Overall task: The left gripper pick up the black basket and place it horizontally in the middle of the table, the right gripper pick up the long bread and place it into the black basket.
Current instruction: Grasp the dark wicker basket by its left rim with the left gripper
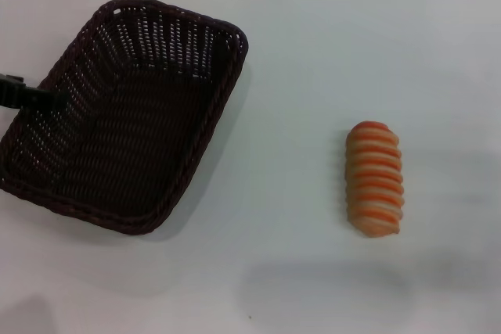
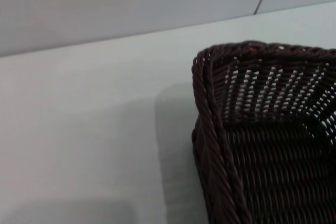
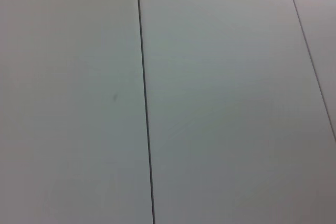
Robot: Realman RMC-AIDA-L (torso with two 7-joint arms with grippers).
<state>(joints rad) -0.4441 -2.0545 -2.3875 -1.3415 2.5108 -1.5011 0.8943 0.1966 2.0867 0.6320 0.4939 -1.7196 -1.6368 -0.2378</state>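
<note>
Head view: your left hand [image 1: 35, 98] is at the black basket [image 1: 125, 115]'s left rim, grip unclear. Basket sits skewed, surface [image 1: 297, 60] left; long bread [image 1: 375, 178] right. Lift by rim, turn horizontal, centre it.

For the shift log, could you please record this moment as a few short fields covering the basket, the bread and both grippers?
basket: black basket, empty, angled on the left part of the table
bread: long bread lying on the table to the basket's right, apart from it, striped side up
left gripper: left gripper at the basket's left rim, reaching in from the left edge
right gripper: not in view
task state: bread not yet in the basket
</note>
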